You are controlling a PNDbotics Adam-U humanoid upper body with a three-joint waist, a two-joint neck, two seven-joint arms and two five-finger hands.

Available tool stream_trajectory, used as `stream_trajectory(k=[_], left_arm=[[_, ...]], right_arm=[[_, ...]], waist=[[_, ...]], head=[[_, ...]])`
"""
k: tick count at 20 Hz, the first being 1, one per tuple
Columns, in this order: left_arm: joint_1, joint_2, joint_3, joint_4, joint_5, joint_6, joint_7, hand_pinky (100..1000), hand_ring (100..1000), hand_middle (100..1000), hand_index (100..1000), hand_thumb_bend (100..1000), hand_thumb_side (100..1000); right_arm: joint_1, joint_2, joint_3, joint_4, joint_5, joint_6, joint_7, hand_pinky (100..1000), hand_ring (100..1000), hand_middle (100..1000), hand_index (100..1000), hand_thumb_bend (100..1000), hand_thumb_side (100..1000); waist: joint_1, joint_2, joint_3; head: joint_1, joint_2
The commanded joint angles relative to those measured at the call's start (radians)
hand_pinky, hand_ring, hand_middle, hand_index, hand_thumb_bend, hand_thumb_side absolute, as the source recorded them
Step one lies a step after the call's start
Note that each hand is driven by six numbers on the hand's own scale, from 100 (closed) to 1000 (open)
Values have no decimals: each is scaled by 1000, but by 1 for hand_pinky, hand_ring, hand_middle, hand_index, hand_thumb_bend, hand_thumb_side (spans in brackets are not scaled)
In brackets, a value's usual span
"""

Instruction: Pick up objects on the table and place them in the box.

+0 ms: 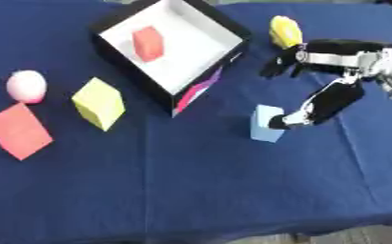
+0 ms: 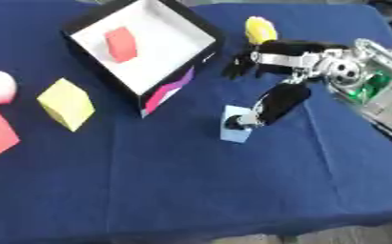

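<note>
A white-lined box [image 1: 201, 45] with black walls stands tilted at the back centre, with a red block [image 1: 148, 43] inside it. My right hand [image 1: 328, 101] comes in from the right and is open and spread. One black fingertip [image 1: 281, 122] hovers above a light blue block [image 1: 262, 126] on the blue cloth. Its other fingers [image 1: 275, 66] point towards the box, just below a yellow object [image 1: 285, 31]. A yellow cube [image 1: 98, 102], a pink ball [image 1: 26, 86] and a red block [image 1: 17, 131] lie at the left. My left hand shows in no view.
The blue cloth's front edge [image 1: 232, 231] runs along the bottom. The silver and green part of my right arm is over the table's right side. Bare cloth stretches across the front half of the table.
</note>
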Motion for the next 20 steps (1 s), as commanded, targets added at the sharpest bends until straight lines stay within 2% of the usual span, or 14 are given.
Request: stream_trajectory(k=[1,5,14,19,20], left_arm=[[-10,21,4,-13,-2,0,-2,807,831,847,908,156,854],[-11,19,3,-14,-2,0,-3,807,833,847,909,156,854],[-6,15,4,-14,-1,0,-3,806,835,850,909,156,856],[-5,14,5,-14,0,0,-3,807,836,851,909,156,858],[-4,13,5,-14,0,0,-3,807,836,851,909,156,858]], right_arm=[[-3,1,6,6,12,5,16,801,874,782,865,525,403],[1,25,21,39,49,-2,22,803,878,787,864,542,392],[-1,70,35,141,179,-61,-22,809,887,798,863,567,376],[2,76,36,166,204,-77,-37,808,884,795,861,552,351],[3,77,37,172,207,-79,-38,808,884,795,860,560,368]], waist=[[-6,-30,0],[-4,-28,2],[0,-24,6],[0,-20,8],[0,-19,8]], head=[[-5,-1],[-11,-1],[-14,-1],[-15,-1],[-15,-1]])
